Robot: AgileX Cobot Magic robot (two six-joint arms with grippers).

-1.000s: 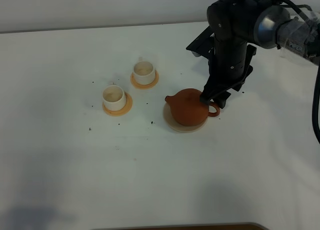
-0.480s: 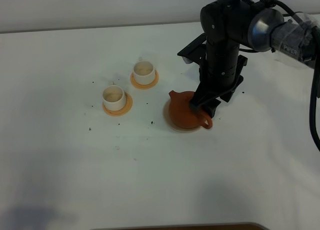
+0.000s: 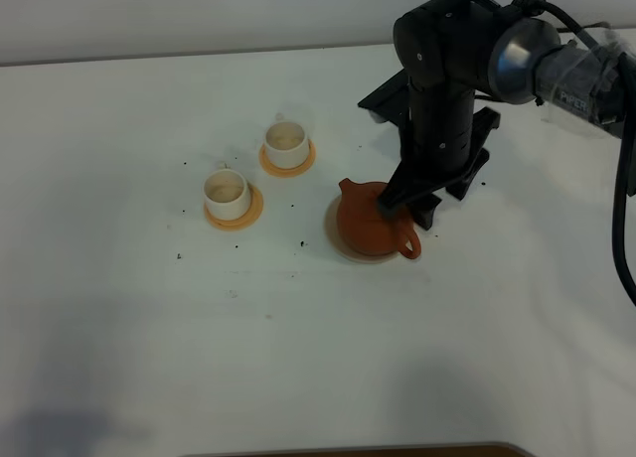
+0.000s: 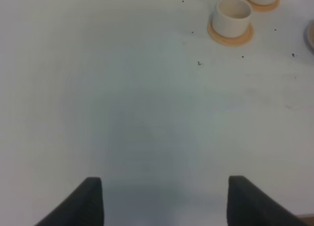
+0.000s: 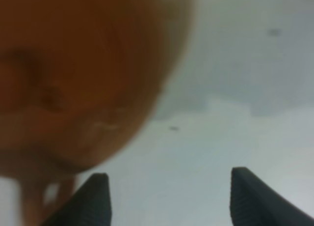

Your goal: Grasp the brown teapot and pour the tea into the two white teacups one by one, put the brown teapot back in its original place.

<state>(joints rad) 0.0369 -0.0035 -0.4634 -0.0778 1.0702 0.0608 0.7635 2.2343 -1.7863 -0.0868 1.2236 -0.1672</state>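
Brown teapot (image 3: pixel 366 222) sits on beige saucer (image 3: pixel 335 242). Our right hand (image 5: pixel 169 201) wide open, empty; teapot beside it, not within grasp. We should centre over loop handle (image 3: pixel 407 246) before closing.

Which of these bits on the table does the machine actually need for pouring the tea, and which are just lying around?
Needed: brown teapot, beige saucer, two white teacups, right tool.
Lying about: orange coasters, dark specks, left tool.
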